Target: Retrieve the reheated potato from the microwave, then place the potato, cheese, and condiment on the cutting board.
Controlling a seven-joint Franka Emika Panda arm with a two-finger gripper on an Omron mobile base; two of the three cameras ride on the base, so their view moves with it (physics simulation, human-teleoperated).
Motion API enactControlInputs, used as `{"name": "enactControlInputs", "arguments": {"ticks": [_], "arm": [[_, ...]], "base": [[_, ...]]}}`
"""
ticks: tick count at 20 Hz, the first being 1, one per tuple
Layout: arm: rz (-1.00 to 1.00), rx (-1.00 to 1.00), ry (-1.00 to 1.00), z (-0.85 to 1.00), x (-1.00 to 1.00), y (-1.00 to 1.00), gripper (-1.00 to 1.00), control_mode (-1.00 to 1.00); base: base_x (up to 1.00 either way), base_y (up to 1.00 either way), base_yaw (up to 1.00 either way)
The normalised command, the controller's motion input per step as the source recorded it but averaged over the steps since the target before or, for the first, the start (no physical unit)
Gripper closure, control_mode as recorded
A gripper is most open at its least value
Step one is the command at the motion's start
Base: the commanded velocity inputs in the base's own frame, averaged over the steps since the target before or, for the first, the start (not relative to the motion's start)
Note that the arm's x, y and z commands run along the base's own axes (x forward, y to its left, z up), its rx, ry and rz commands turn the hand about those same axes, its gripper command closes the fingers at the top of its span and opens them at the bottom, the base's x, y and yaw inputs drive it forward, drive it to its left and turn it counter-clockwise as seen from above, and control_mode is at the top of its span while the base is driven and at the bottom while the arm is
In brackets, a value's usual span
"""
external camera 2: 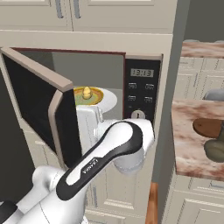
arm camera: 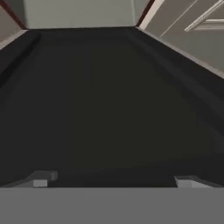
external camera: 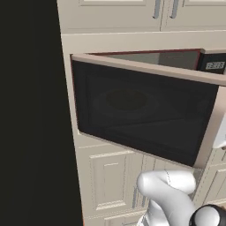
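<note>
The large built-in microwave [external camera 2: 87, 100] with its beige frame is standing with its dark glass door [external camera: 141, 114] swung partly open, its black control panel [external camera 2: 142, 94] showing "13:13". The small lumpy pale-yellow potato [external camera 2: 87, 92] is sitting on a yellow plate [external camera 2: 97, 97] inside. The claw [arm camera: 113, 183] is facing the door's dark glass, fingers spread wide, pinching nothing. The arm's black band [external camera 2: 94, 166] is reading "FRANKA".
</note>
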Motion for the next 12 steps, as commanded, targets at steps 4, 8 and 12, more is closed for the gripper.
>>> {"name": "enactControlInputs", "arguments": {"ticks": [4, 8, 12], "arm": [[0.29, 0.06, 0.0, -0.02, -0.48, 0.39, -1.0, -1.0], [0.25, 0.07, 0.02, -0.01, -0.43, 0.45, -1.0, -1.0], [0.23, 0.05, 0.01, -0.07, -0.4, 0.51, -1.0, -1.0]], "base": [[0.0, 0.0, 0.0], [0.0, 0.0, 0.0], [0.0, 0.0, 0.0]]}}
